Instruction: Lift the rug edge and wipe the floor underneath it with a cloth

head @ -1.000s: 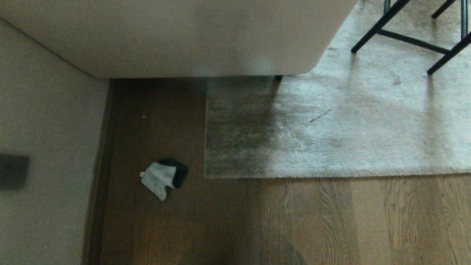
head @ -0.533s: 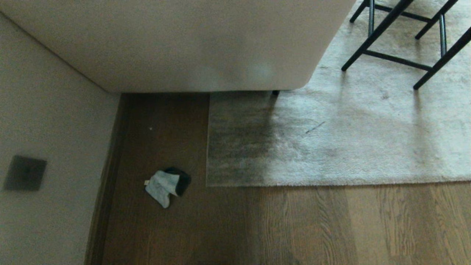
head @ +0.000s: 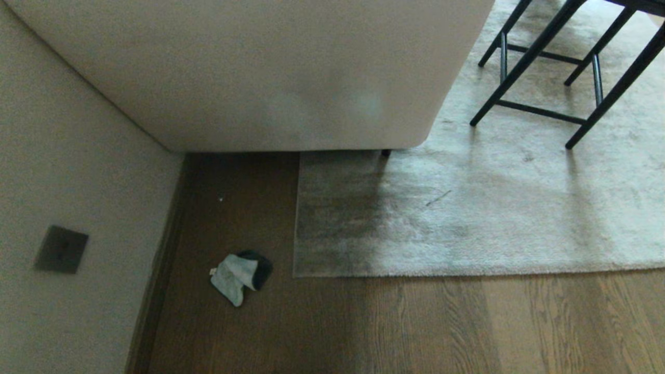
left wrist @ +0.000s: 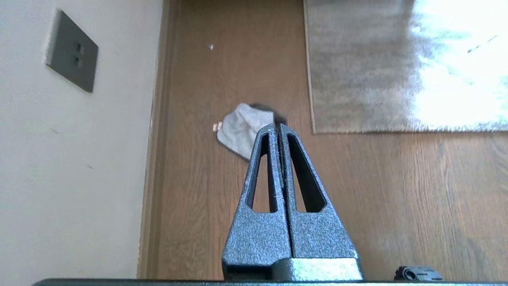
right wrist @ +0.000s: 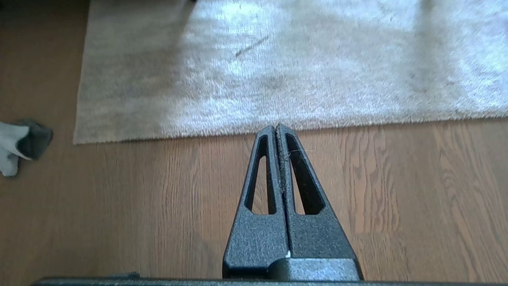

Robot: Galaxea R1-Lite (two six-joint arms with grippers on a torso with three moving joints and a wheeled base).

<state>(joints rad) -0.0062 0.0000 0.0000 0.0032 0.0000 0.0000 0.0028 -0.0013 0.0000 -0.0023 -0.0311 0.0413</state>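
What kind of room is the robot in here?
Probably a living or dining room in a home: a large pale rug lies on wood-plank floor, black chair legs stand on it, and a pale upholstered piece, perhaps a sofa, sits against the wall.

Floor (head: 467, 332): showing mid-to-dark brown wood-grain planks, darker in the shaded strip by the wall. Rug (head: 519, 218): reading light grey-beige, mottled, greyer at its shaded left end; one short dark streak (head: 438, 198) lying on the pile. Cloth (head: 234, 275): showing pale grey-white with a dark, near-black fold. Wall (head: 78, 171): appearing plain beige, carrying a dark grey outlet plate (head: 61, 249). Sofa side (head: 260, 72): looking off-white, unpatterned. Chair legs (head: 540, 67): showing black. Left gripper (left wrist: 276, 128) and right gripper (right wrist: 276, 128): both showing speckled dark grey-black.
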